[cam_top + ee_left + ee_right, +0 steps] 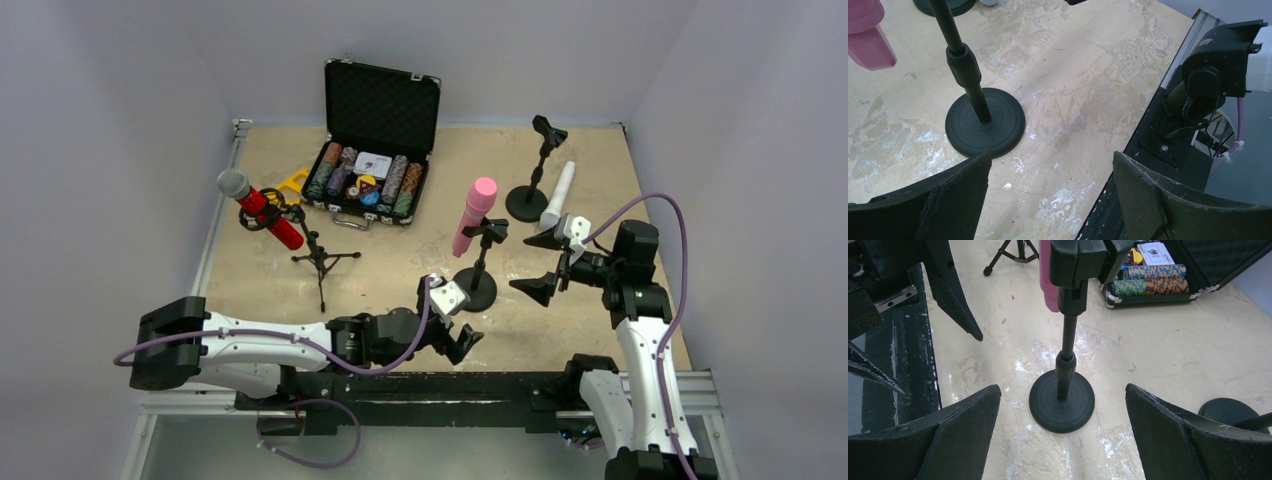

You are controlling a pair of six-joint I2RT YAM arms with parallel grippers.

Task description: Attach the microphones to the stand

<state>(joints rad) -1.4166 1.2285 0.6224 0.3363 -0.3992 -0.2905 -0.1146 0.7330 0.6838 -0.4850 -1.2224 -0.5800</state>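
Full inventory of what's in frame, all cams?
red microphone: 1, glittery red with grey mesh head, held on the tripod stand, left
pink microphone: 1, pink, in the centre stand's clip
white microphone: 1, white with grey head, beside the far stand's base, not in its clip
tripod stand: 1, black, left
centre stand: 1, black, round base
far stand: 1, black, round base, clip empty
poker chip case: 1, black, open, far centre
yellow object: 1, left of case, unidentifiable
table: 1, beige
left gripper: 1, black, open, near centre stand
right gripper: 1, black, open, right of centre stand
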